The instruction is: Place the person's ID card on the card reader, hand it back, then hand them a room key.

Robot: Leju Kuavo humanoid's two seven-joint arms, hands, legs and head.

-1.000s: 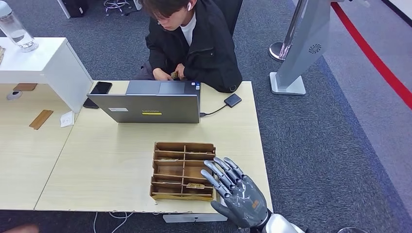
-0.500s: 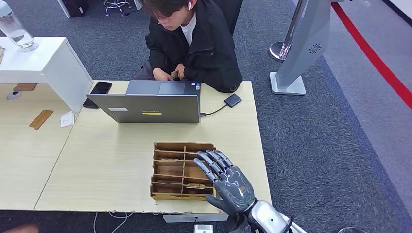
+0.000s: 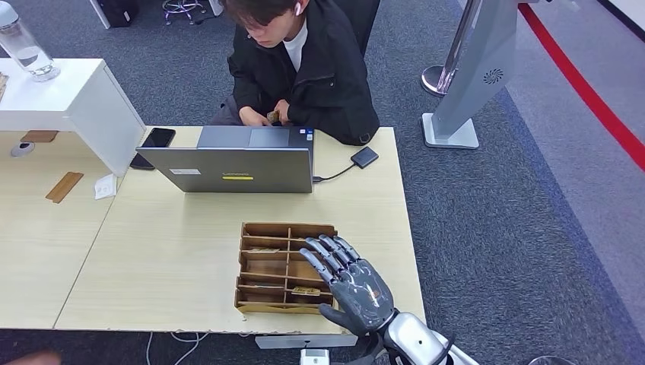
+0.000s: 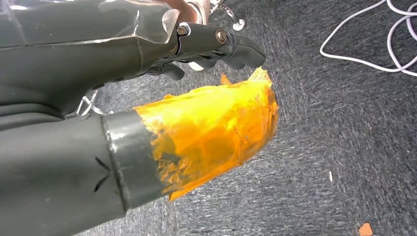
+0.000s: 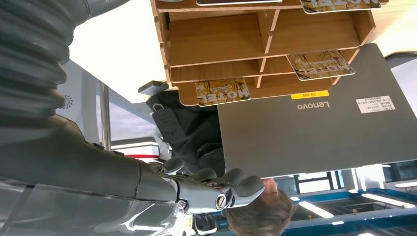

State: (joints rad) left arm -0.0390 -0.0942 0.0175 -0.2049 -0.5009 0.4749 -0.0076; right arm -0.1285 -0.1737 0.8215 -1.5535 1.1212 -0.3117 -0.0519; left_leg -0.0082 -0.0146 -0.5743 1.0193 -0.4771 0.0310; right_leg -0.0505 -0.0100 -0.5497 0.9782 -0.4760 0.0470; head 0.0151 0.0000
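My right hand (image 3: pixel 348 283) hovers open, fingers spread, over the right side of a wooden compartment tray (image 3: pixel 289 226) near the table's front edge. Key cards lie in the tray (image 3: pixel 306 290); the right wrist view shows them (image 5: pixel 222 91) printed "MOTEL" in the tray (image 5: pixel 221 44), beyond my fingers (image 5: pixel 236 189). A small black card reader (image 3: pixel 364 157) sits at the table's far right, cabled to the laptop (image 3: pixel 236 169). The seated person (image 3: pixel 304 68) holds a small object (image 3: pixel 272 117) behind the laptop. My left hand (image 4: pixel 147 54) hangs over the carpet holding nothing, its thumb (image 4: pixel 211 128) wrapped in orange tape.
A black phone (image 3: pixel 158 138) lies left of the laptop. A white box (image 3: pixel 76 99) carrying a glass bottle (image 3: pixel 27 47) stands at the far left. A grey stand (image 3: pixel 471 76) rises on the carpet to the right of the table.
My right hand has moved left and forward, from beside the tray's front right corner to over its right-hand compartments. The person and the table's things have stayed put.
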